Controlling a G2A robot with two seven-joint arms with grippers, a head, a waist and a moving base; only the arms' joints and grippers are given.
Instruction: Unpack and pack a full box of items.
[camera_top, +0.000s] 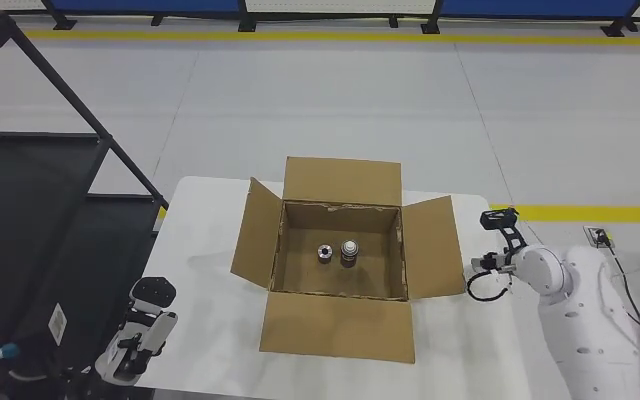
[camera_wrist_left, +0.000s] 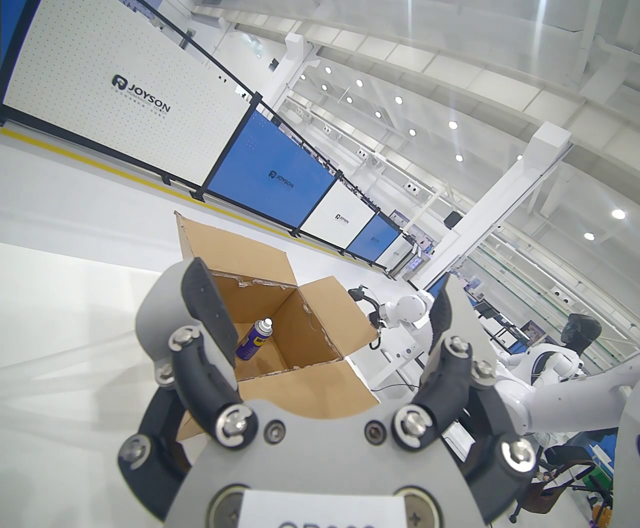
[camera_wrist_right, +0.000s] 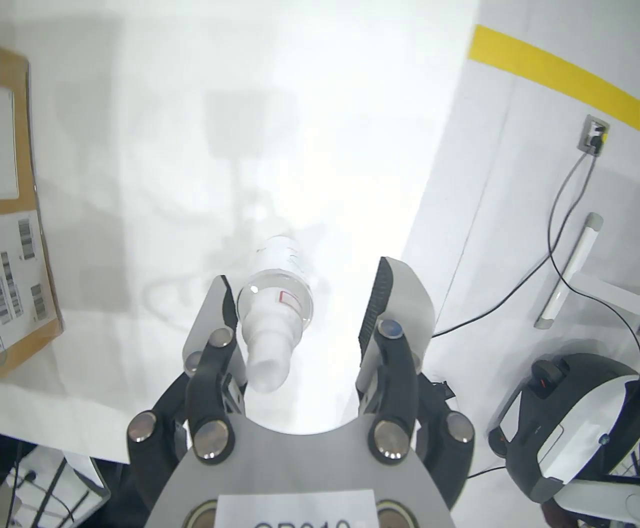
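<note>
So here's what you've got. The open brown cardboard box (camera_top: 343, 182) sits in the middle of the white table (camera_top: 210, 290) with all four flaps folded out. Inside it there are two things on the floor of the box, side by side. One is a blue spray can with a white cap (camera_wrist_left: 255, 340), standing upright. The other is a small round silver-and-dark part (camera_top: 325, 252) just beside it, on the side toward your left arm. It's too small for me to tell what it is.

Your left gripper (camera_wrist_left: 325, 282) is down by the near-left corner of the table, well apart from the box. Its fingers are spread wide with nothing between them, and it points upward, above the box.

Your right gripper (camera_wrist_right: 305, 290) is over the right end of the table, past the box's right flap. Its fingers are spread too, with a white plastic bottle with a clear cap (camera_wrist_right: 275, 305) standing on the table between them. The bottle is right up against one finger and well apart from the other, so it's not clamped. I can't tell whether it actually touches the near finger.
</note>
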